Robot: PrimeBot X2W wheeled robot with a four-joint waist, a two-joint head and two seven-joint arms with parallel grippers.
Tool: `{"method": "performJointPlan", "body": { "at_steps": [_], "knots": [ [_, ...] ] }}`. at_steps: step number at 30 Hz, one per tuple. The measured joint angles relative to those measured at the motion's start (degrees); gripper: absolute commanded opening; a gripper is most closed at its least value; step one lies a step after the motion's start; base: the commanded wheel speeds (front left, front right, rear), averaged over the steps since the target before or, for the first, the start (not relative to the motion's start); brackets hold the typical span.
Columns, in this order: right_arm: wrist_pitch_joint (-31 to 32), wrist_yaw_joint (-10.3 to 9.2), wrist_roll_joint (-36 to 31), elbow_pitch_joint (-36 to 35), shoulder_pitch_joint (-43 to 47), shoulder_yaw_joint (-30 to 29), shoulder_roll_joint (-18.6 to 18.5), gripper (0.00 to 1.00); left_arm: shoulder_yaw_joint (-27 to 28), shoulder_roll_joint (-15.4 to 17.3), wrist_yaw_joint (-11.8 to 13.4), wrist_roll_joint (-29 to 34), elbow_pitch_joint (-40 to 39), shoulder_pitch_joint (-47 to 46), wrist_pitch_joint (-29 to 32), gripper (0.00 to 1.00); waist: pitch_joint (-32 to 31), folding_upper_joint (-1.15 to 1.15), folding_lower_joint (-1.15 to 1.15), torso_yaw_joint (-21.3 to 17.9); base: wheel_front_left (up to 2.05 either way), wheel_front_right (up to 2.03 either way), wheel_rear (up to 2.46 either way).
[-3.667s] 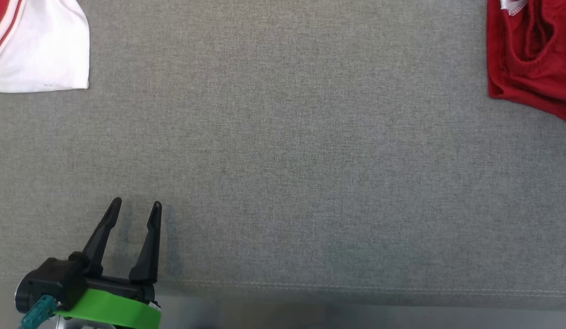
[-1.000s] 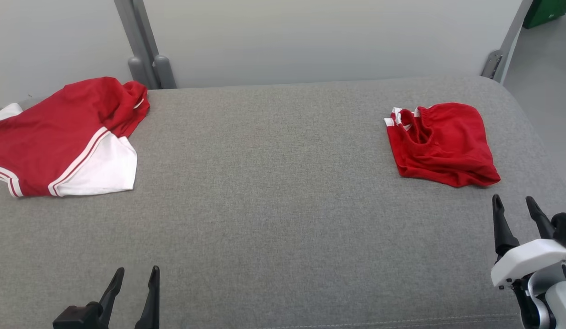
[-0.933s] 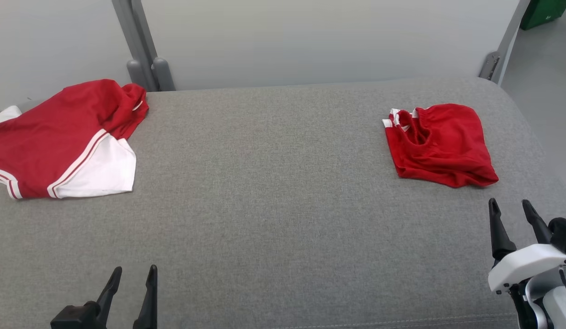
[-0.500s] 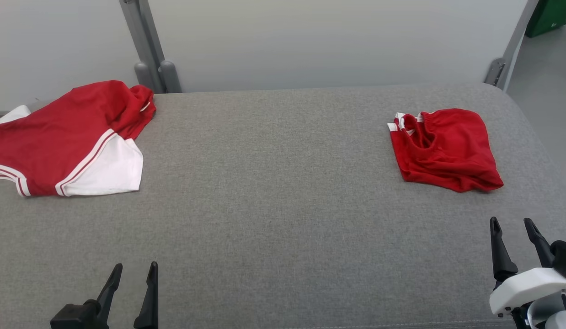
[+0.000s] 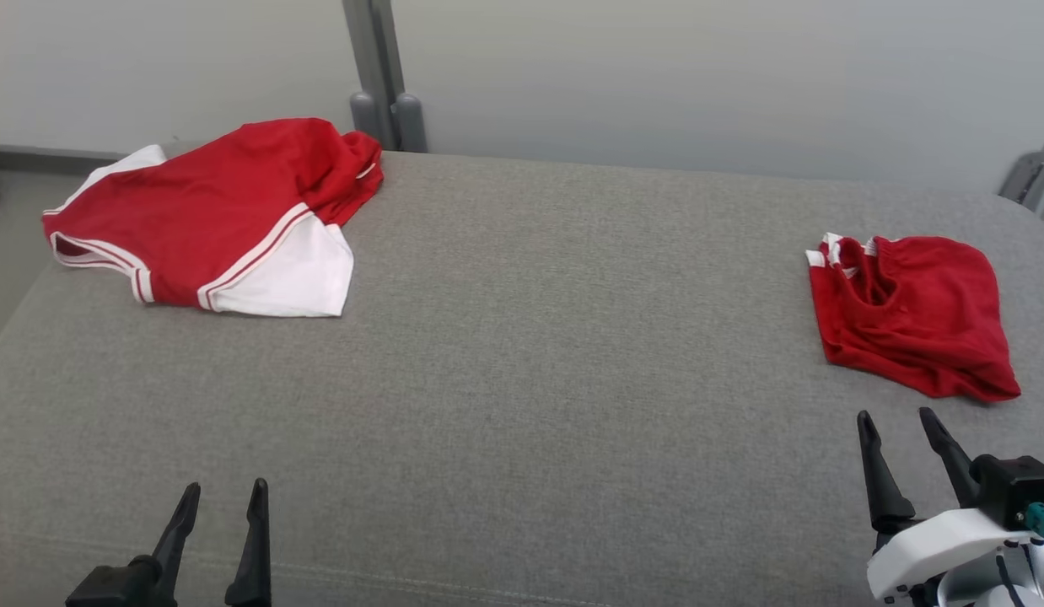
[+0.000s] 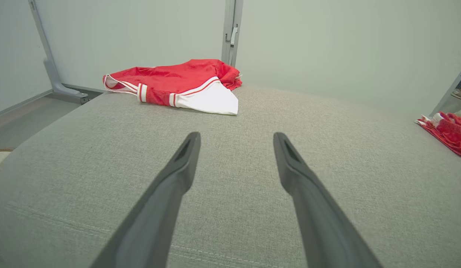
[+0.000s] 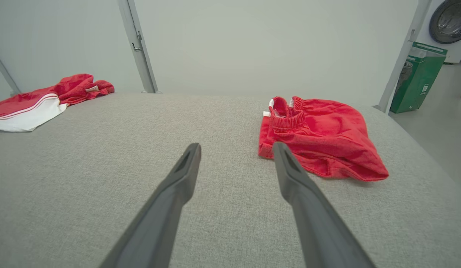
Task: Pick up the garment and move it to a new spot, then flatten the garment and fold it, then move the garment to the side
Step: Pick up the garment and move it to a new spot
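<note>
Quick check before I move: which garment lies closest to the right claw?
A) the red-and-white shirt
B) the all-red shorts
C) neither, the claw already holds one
B: the shorts lie just beyond the right claw, which is open and empty, while the shirt sits far off on the left side.

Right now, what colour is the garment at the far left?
Red with a white panel and stripes, clearest in the head view.
</note>
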Motion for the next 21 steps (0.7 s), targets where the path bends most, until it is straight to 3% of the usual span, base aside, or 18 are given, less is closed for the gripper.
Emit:
{"method": "performJointPlan", "body": {
  "at_steps": [8, 21],
  "knots": [
    [0.0, 1.56, -1.2, 0.1, -0.2, 1.8, 0.9, 1.00, 1.7, -0.1, 0.3, 0.3, -0.5, 1.9, 0.0, 1.00, -0.3, 0.00, 0.00, 6.2, 0.00, 0.00, 0.00],
    [0.0, 2.07, -2.6, 0.1, -0.3, 2.2, 2.6, 1.00, 2.8, 0.1, 0.2, 0.4, -1.1, 2.5, 0.0, 1.00, -0.5, 0.00, 0.00, 15.5, 0.00, 0.00, 0.00]
  ]
}}
